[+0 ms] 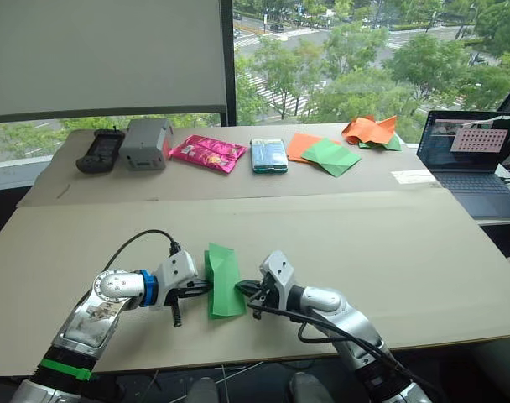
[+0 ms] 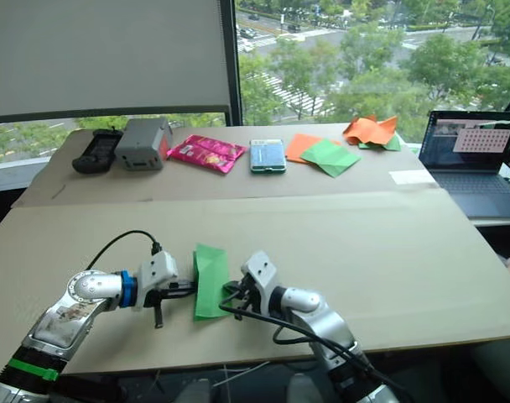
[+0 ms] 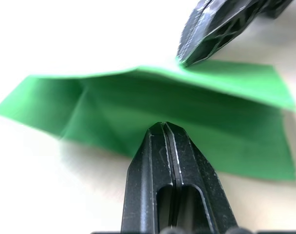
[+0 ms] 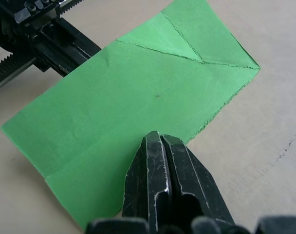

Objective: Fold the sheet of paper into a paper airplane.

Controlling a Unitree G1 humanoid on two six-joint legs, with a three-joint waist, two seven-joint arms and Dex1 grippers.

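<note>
Paper first: the thin bright green creased sheet of paper [image 1: 223,280], folded into a narrow strip, lies near the front edge of the tan cardboard tabletop [image 1: 389,252]. Left gripper [image 1: 206,286], empty, is at one long side and right gripper [image 1: 241,289] pinches the opposite long edge, fingers closed. Uneven pulling could tear it or skew the crease.

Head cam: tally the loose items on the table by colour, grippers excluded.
Green: 3, the sheet of paper between the grippers, a flat sheet, a scrap under the orange heap
Orange: 2, a flat sheet, a crumpled heap
Pink: 1, snack packet
Teal: 1, packet
Grey: 1, box
Black: 1, handheld controller
Dark blue: 1, laptop
Total: 10
</note>
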